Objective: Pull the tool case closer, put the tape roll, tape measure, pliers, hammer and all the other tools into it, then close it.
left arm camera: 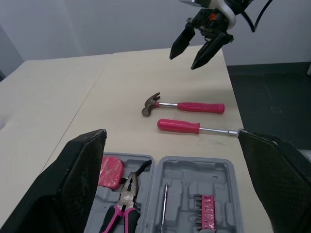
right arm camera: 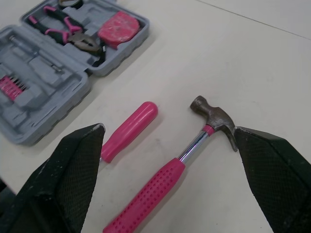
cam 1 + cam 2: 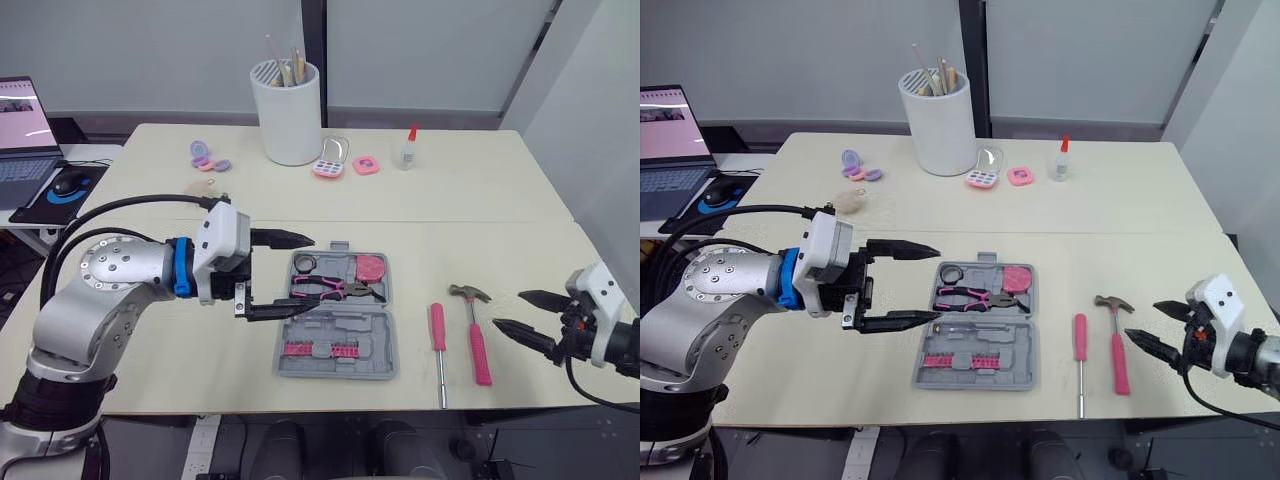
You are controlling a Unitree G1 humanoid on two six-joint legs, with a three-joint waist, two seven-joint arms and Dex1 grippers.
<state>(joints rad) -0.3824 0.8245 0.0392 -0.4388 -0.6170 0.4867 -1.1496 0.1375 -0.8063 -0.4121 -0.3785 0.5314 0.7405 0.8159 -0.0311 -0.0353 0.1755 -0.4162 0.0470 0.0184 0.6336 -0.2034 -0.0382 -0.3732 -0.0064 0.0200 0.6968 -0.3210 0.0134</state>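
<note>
Pliers [image 3: 330, 289] and tape measure [image 3: 370, 268] lie in the open tool case [image 3: 345, 324] on the desk [image 3: 500, 200], so the right jaws hang wide beside the hammer [image 3: 476, 335] right of it, likely next, the left jaws wide at its left edge.

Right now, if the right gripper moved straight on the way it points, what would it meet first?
Most likely the hammer, which lies just ahead of the right gripper, though depth is unclear.
</note>
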